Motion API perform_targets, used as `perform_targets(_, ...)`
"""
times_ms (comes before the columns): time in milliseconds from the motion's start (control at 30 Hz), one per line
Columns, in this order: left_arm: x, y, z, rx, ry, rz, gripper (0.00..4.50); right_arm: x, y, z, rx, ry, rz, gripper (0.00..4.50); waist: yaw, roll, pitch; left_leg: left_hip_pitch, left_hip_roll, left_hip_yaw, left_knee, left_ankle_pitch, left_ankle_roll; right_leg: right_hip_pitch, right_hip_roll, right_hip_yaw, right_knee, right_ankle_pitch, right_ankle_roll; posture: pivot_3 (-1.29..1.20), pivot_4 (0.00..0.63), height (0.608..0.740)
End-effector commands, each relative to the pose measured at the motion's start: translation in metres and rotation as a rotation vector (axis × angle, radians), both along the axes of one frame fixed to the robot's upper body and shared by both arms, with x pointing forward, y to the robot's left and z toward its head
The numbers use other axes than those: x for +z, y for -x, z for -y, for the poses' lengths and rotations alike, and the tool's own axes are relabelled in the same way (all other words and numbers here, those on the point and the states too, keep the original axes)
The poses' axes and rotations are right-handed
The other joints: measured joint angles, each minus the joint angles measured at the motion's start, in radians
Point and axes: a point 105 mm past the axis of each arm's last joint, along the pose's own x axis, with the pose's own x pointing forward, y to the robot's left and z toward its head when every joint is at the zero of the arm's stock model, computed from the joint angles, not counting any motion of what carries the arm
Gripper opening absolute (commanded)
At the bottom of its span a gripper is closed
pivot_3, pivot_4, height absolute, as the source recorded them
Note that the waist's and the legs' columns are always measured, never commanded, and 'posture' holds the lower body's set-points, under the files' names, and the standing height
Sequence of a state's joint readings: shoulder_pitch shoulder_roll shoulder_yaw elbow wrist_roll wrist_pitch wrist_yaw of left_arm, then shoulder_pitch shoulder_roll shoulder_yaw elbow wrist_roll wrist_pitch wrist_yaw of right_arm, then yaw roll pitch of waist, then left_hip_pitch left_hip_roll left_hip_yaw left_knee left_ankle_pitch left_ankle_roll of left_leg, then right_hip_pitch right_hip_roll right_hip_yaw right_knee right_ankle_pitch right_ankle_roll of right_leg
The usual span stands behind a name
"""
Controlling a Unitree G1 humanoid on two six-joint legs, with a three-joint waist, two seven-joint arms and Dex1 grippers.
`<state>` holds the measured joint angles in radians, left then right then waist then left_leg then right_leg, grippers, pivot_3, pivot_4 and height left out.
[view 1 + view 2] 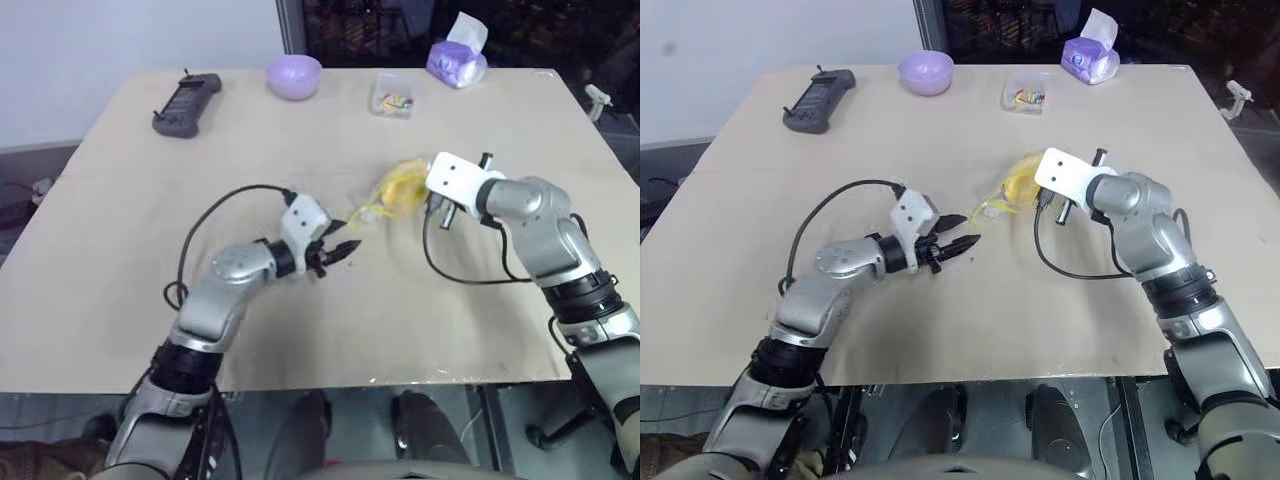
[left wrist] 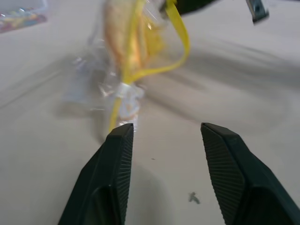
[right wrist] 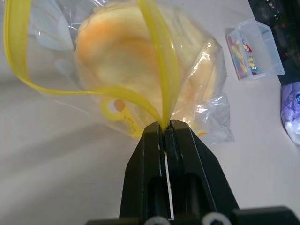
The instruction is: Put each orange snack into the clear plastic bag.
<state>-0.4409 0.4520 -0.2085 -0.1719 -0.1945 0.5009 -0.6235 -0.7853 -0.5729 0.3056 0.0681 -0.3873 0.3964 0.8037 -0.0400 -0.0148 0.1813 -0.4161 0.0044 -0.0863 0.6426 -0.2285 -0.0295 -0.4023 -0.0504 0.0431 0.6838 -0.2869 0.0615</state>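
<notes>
Holding the bag [image 3: 197, 93] by its yellow seal strip, your right gripper [image 3: 165, 127] is clenched, the bun [image 3: 126, 51] hanging inside above the desk [image 1: 300, 330]. Your left gripper [image 2: 166, 133] is released and empty, just beside the bag's lower end, which lies straight ahead of it.

- A lab or test room, not a home; a bare pale board table [image 1: 300, 330] serves as the bench
- A black handheld controller [image 1: 186, 103] lies at the far corner; loose cables cross the dark floor beyond the table
- A plain white wall [image 1: 130, 30] behind
</notes>
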Motion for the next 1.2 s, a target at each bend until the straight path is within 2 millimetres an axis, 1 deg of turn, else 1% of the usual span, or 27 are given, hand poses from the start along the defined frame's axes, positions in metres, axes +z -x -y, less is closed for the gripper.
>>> perform_targets(33, 0.007, -0.013, 0.006, 0.091, -0.099, 0.114, 2.46, 0.022, 0.004, -0.006, 0.024, -0.025, 0.054, 0.00, 0.000, 0.000, 0.000, 0.000, 0.000, 0.000, 0.000, 0.000, 0.000, 0.000, 0.000, 0.000, 0.000, 0.000, 0.000, 0.00, 0.150, 0.740)
perform_targets(133, 0.006, -0.020, 0.007, 0.133, -0.145, 0.160, 2.46, 0.019, 0.006, -0.005, 0.019, -0.029, 0.046, 0.00, -0.001, 0.000, 0.000, 0.000, 0.000, 0.000, 0.000, 0.000, 0.000, 0.000, 0.000, 0.000, 0.000, 0.000, 0.000, 0.00, 0.150, 0.740)
perform_targets(233, 0.003, -0.026, 0.011, 0.151, -0.157, 0.164, 2.46, 0.018, 0.007, -0.004, 0.013, -0.032, 0.042, 0.00, -0.001, 0.000, 0.000, 0.000, 0.000, 0.000, 0.000, 0.000, -0.001, 0.000, 0.000, 0.000, 0.001, 0.000, 0.000, 0.00, 0.150, 0.740)
perform_targets(367, -0.005, -0.034, 0.013, 0.182, -0.191, 0.153, 2.46, 0.016, 0.008, -0.002, 0.005, -0.035, 0.041, 0.00, 0.001, 0.000, 0.000, 0.000, 0.000, 0.000, 0.001, 0.000, -0.001, 0.000, 0.000, 0.000, 0.001, 0.000, 0.000, 0.00, 0.150, 0.740)
perform_targets(533, -0.004, -0.043, 0.019, 0.190, -0.191, 0.181, 2.46, 0.016, 0.009, 0.000, -0.006, -0.038, 0.043, 0.00, 0.001, 0.000, 0.000, 0.000, 0.000, 0.000, 0.001, 0.001, -0.001, 0.000, 0.000, 0.000, 0.002, 0.000, 0.000, 0.00, 0.150, 0.740)
perform_targets(633, -0.004, -0.049, 0.022, 0.196, -0.195, 0.205, 1.75, 0.015, 0.009, 0.001, -0.012, -0.040, 0.042, 0.00, 0.001, 0.000, 0.000, 0.000, -0.001, 0.000, 0.002, 0.001, -0.001, 0.000, 0.000, 0.000, 0.003, 0.000, 0.000, 0.00, 0.150, 0.740)
perform_targets(667, -0.004, -0.050, 0.025, 0.189, -0.192, 0.210, 1.75, 0.015, 0.009, 0.002, -0.013, -0.040, 0.042, 0.00, 0.000, 0.000, 0.000, 0.000, -0.001, 0.000, 0.002, 0.001, -0.001, 0.000, 0.000, 0.000, 0.003, 0.000, 0.000, 0.00, 0.150, 0.740)
perform_targets(700, -0.004, -0.051, 0.027, 0.185, -0.190, 0.213, 1.08, 0.014, 0.009, 0.002, -0.014, -0.040, 0.042, 0.00, 0.001, 0.000, 0.000, 0.000, -0.001, 0.000, 0.003, 0.001, -0.001, 0.000, 0.000, 0.000, 0.003, 0.000, 0.000, 0.00, 0.150, 0.740)
perform_targets(733, -0.005, -0.052, 0.029, 0.179, -0.192, 0.218, 0.78, 0.014, 0.010, 0.002, -0.015, -0.041, 0.041, 0.00, 0.001, 0.000, 0.000, 0.000, -0.001, 0.000, 0.003, 0.001, -0.001, 0.000, 0.000, 0.000, 0.004, 0.000, 0.000, 0.00, 0.150, 0.740)
perform_targets(767, -0.005, -0.053, 0.030, 0.176, -0.194, 0.221, 0.33, 0.014, 0.010, 0.002, -0.016, -0.041, 0.041, 0.00, 0.000, 0.000, 0.000, 0.000, -0.001, 0.000, 0.003, 0.001, -0.001, 0.000, 0.000, 0.000, 0.004, 0.000, 0.000, 0.00, 0.150, 0.740)
perform_targets(800, -0.006, -0.053, 0.030, 0.175, -0.196, 0.223, 0.04, 0.014, 0.010, 0.003, -0.017, -0.041, 0.041, 0.00, 0.000, 0.000, 0.000, 0.000, -0.001, 0.000, 0.004, 0.001, -0.001, 0.000, 0.000, 0.000, 0.004, 0.000, 0.000, 0.00, 0.150, 0.740)
perform_targets(933, 0.001, -0.058, 0.024, 0.193, -0.211, 0.259, 0.04, 0.016, 0.009, 0.005, -0.025, -0.046, 0.054, 0.00, 0.000, 0.000, 0.000, 0.000, -0.001, 0.000, 0.005, 0.001, -0.001, 0.000, 0.000, 0.000, 0.006, 0.000, 0.000, 0.00, 0.150, 0.740)
perform_targets(967, 0.010, -0.062, 0.018, 0.208, -0.224, 0.296, 0.04, 0.021, 0.007, 0.006, -0.031, -0.055, 0.078, 0.00, 0.000, 0.000, 0.000, 0.000, -0.001, 0.000, 0.005, 0.001, -0.001, 0.000, 0.000, 0.000, 0.006, 0.000, 0.000, 0.00, 0.150, 0.740)
perform_targets(1000, 0.025, -0.067, 0.011, 0.227, -0.236, 0.344, 0.04, 0.030, 0.003, 0.007, -0.043, -0.071, 0.116, 0.00, 0.000, 0.000, 0.000, 0.000, -0.001, 0.000, 0.006, 0.000, -0.001, 0.000, 0.000, 0.000, 0.007, 0.000, 0.000, 0.00, 0.150, 0.740)
perform_targets(1100, 0.079, -0.079, -0.011, 0.261, -0.270, 0.498, 0.04, 0.057, -0.002, 0.011, -0.053, -0.115, 0.188, 0.00, -0.002, 0.000, 0.001, 0.000, -0.001, 0.000, 0.007, 0.000, 0.000, -0.002, 0.000, 0.000, 0.010, 0.000, 0.000, 0.00, 0.150, 0.740)
perform_targets(1133, 0.099, -0.081, -0.018, 0.258, -0.285, 0.541, 0.04, 0.063, -0.001, 0.011, -0.041, -0.117, 0.182, 0.00, -0.002, 0.000, 0.001, 0.000, -0.001, 0.000, 0.007, 0.000, 0.000, -0.002, 0.000, 0.000, 0.011, 0.000, 0.000, 0.00, 0.150, 0.740)
perform_targets(1200, 0.125, -0.081, -0.029, 0.248, -0.311, 0.591, 0.04, 0.067, 0.004, 0.012, -0.005, -0.097, 0.138, 0.00, -0.002, 0.000, 0.001, 0.000, -0.001, 0.000, 0.007, 0.000, 0.000, -0.002, 0.000, 0.000, 0.011, 0.000, 0.000, 0.00, 0.150, 0.740)
